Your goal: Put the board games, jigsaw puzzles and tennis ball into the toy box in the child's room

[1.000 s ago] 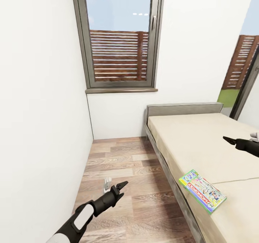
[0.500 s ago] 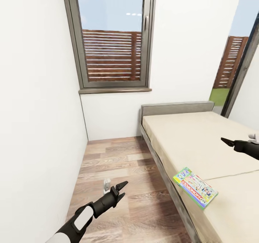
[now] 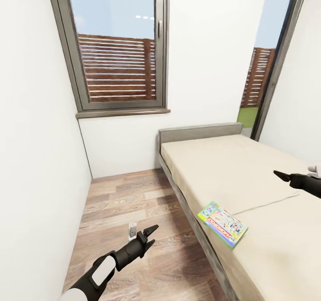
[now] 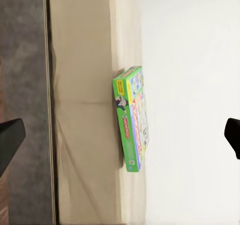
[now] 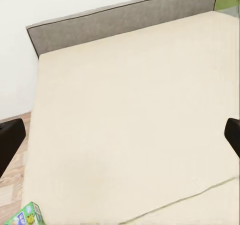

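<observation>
Board games are what the robot is after, and one green, white and red board game (image 3: 222,224) lies flat on the bed (image 3: 249,176), close to the bed's near edge. No other toy can be seen on the bed from here, and the toy box and the surface it sits on are out of sight.

I think the step now is to get close to this game and pick it up. To do it well, the robot should roll nearer the bed first, since both hands are apart from the box. The box is thin and flat, so a hand should come at the side that hangs near the bed's edge and pinch it there. Going slowly will stop it from sliding away.

The left hand (image 3: 149,234) is held low over the wooden floor (image 3: 129,203), pointing forward, with its two fingers spread and nothing in them. The right hand (image 3: 281,175) is stretched over the bed, well past the game. Its wrist view shows its fingers wide apart, and it is empty too.
</observation>
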`<state>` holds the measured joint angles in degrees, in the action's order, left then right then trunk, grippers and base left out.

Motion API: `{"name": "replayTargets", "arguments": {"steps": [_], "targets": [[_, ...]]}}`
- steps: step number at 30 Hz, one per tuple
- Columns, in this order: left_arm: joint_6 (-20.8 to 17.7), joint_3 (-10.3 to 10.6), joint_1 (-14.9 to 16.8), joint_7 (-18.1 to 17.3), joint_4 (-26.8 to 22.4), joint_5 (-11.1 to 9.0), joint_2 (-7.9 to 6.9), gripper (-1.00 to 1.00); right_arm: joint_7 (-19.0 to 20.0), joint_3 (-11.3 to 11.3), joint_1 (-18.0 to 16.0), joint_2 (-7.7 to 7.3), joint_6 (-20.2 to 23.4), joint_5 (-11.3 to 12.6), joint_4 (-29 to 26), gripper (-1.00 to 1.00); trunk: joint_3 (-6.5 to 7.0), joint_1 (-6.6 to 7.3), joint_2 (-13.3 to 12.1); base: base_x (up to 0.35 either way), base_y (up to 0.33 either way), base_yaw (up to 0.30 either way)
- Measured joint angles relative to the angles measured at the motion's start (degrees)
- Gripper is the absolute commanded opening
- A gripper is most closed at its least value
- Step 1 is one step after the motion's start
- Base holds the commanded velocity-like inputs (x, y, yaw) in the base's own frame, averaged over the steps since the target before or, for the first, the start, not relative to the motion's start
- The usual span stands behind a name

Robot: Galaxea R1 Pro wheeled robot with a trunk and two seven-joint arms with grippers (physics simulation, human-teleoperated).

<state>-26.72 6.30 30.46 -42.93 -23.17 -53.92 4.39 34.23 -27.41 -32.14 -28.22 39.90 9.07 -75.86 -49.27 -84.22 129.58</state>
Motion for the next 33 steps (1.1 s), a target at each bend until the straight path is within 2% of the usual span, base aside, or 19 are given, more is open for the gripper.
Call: {"name": "replayTargets", "arguments": {"steps": [18,25,33], "targets": [[0.9,-0.02,0.18,0.31,1.61,-0.04,-0.05,1.0,0.06,-0.03,0.09,0.0,0.07,0.13,-0.84,1.0,0.0,0.0,0.0,0.0,0.0,-0.26],[1.62,-0.05,0.69,1.88,1.83,-0.1,-0.18,1.0,0.14,0.09,0.15,0.21,0.24,0.22,-3.25,1.0,0.0,0.0,0.0,0.0,0.0,-0.132],[1.85,-0.15,3.09,5.65,1.94,-0.29,-0.36,1.0,0.22,0.27,0.18,2.14,0.34,0.05,-4.99,1.0,0.0,0.0,0.0,0.0,0.0,-0.042]]}}
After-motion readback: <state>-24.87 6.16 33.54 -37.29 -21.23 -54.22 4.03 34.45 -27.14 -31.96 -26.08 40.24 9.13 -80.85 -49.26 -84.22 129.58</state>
